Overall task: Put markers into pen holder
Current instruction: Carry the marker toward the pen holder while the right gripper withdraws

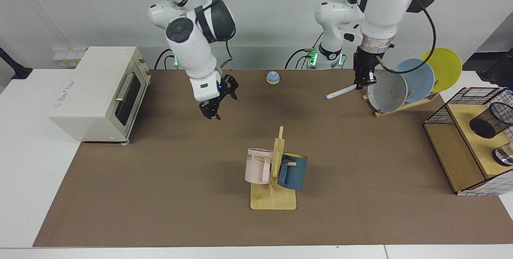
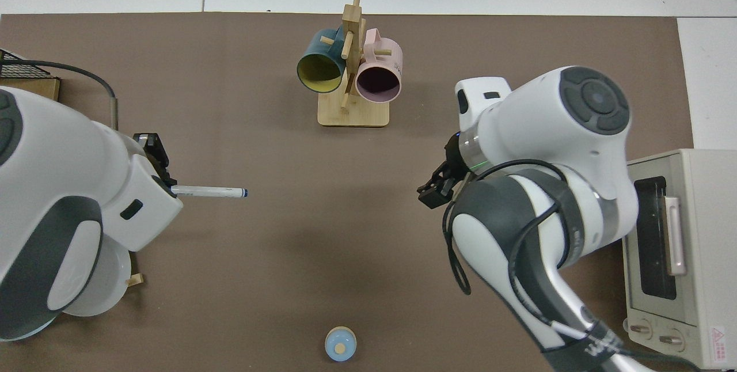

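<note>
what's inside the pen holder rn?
Nothing visible in the upright pen holder; mesh hides its depth. The marker is in the left claw; right claw holds nothing.
</note>
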Robot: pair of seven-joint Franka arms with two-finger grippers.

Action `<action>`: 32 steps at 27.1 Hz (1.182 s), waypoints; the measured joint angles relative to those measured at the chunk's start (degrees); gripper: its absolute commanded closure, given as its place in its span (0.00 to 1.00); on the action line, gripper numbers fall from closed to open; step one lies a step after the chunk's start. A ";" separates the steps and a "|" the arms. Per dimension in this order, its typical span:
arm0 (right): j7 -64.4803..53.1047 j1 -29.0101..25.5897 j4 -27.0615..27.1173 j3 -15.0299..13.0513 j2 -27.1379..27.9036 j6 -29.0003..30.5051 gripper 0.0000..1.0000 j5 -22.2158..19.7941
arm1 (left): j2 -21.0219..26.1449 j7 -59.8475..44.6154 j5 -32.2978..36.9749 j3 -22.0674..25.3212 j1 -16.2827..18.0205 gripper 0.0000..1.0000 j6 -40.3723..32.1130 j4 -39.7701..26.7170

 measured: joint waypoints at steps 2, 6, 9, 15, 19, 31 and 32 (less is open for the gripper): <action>0.00 -2.33 -0.13 -0.05 0.01 -0.11 0.00 -0.55 | 0.00 0.00 0.70 0.04 1.72 1.00 0.15 0.00; 0.04 -6.06 -0.19 -0.23 0.01 -0.12 0.00 -1.43 | 0.00 0.00 2.61 0.13 4.88 1.00 0.89 0.00; 2.31 -7.89 -0.12 -0.44 -0.04 -0.12 0.00 -2.02 | 0.00 0.00 4.19 0.19 6.70 1.00 1.54 0.00; 17.08 -8.67 0.31 -0.24 -0.84 -0.91 0.00 -6.68 | 0.00 0.01 5.91 0.17 10.23 1.00 2.77 0.00; 25.55 -8.34 0.68 0.53 -2.34 -2.60 0.00 -11.63 | 0.00 0.02 7.37 0.19 12.28 1.00 3.44 0.00; 42.96 -8.05 6.01 1.05 -6.56 -13.85 0.00 -18.21 | 0.01 0.02 18.68 0.17 14.21 1.00 5.82 0.01; 43.51 -8.05 6.61 1.08 -6.83 -14.64 0.00 -18.74 | 0.00 0.02 19.47 0.17 14.23 1.00 5.90 0.01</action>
